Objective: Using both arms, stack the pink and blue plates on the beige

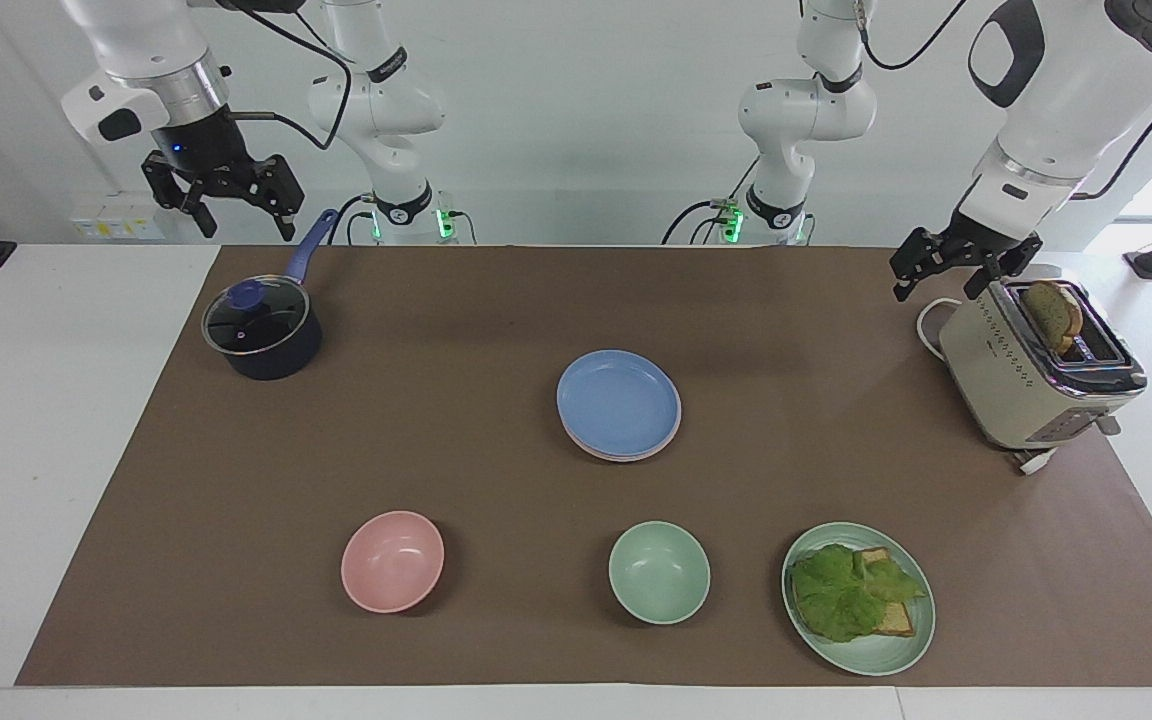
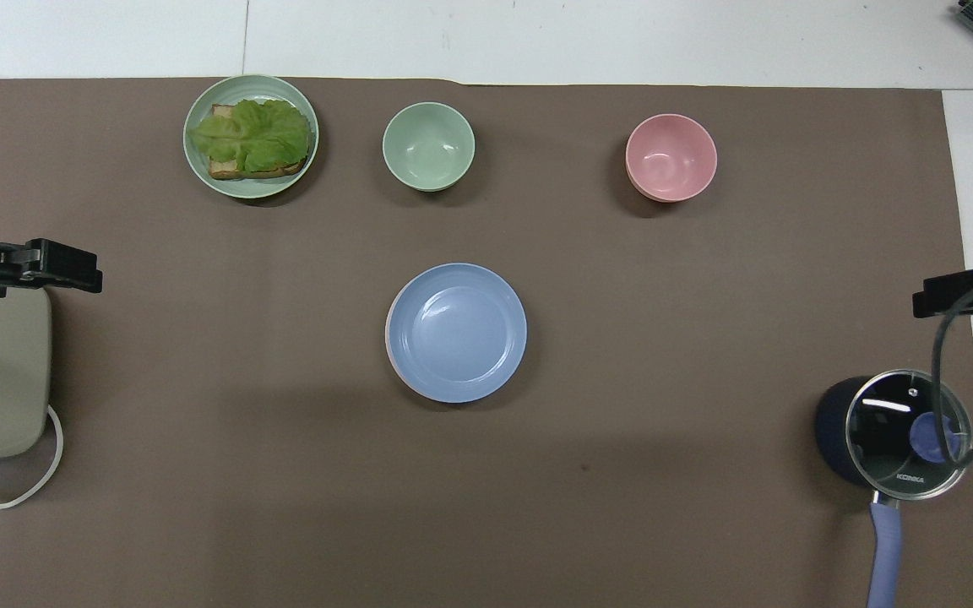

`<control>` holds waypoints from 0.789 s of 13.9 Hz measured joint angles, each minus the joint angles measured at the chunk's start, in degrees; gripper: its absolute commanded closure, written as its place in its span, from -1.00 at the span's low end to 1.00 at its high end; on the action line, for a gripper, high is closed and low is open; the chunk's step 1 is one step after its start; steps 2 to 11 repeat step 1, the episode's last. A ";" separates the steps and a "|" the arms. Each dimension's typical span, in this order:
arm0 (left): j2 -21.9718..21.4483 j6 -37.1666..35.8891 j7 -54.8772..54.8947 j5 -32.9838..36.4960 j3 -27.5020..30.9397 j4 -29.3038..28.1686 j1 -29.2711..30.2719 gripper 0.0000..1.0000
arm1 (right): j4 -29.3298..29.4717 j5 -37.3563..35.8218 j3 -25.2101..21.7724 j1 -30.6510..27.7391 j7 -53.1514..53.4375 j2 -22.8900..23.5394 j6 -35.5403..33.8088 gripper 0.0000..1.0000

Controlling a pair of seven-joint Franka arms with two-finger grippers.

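The blue plate (image 1: 619, 402) lies face up at the middle of the brown mat (image 1: 496, 470), topping a neat stack. Round as it is, it has no long axis and points no particular way. A thin pink rim of the pink plate (image 1: 673, 436) shows under it; whether the beige plate sits at the bottom cannot be told.

The left gripper (image 1: 948, 272) hangs over the mat's corner nearest the robots at the left arm's end, just beside the toaster (image 1: 1031, 375), its fingers spread wide and empty. The right gripper (image 1: 226, 200) hangs above the pot (image 1: 261, 330) near the mat's corner at the right arm's end, likewise wide open and holding nothing.

Along the mat's edge farthest from the robots stand a pink bowl (image 1: 392, 561), a green bowl (image 1: 659, 572) and a green plate (image 1: 858, 597) with lettuce and bread. The mat covers most of a white table (image 1: 36, 450); a pale wall rises at the robots' end.
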 measured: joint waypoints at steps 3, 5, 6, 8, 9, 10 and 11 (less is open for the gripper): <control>0.00 0.00 0.00 0.00 0.00 0.00 0.00 -1.00 | -0.01 0.00 0.00 0.00 0.00 0.00 0.00 -1.00; 0.00 0.00 0.00 0.00 0.00 0.00 0.00 -1.00 | -0.01 0.00 0.00 0.00 0.00 0.00 0.00 -1.00; 0.00 0.00 0.00 0.00 0.00 0.00 0.00 -1.00 | -0.01 0.00 0.00 0.00 0.00 0.00 0.00 -1.00; 0.00 0.00 0.00 0.00 0.00 0.00 0.00 -1.00 | -0.01 0.00 0.00 0.00 0.00 0.00 0.00 -1.00; 0.00 0.00 0.00 0.00 0.00 0.00 0.00 -1.00 | -0.01 0.00 0.00 0.00 0.00 0.00 0.00 -1.00; 0.00 0.00 0.00 0.00 0.00 0.00 0.00 -1.00 | -0.01 0.00 0.00 0.00 0.00 0.00 0.00 -1.00; 0.00 0.00 0.00 0.00 0.00 0.00 0.00 -1.00 | -0.01 0.00 0.00 0.00 0.00 0.00 0.00 -1.00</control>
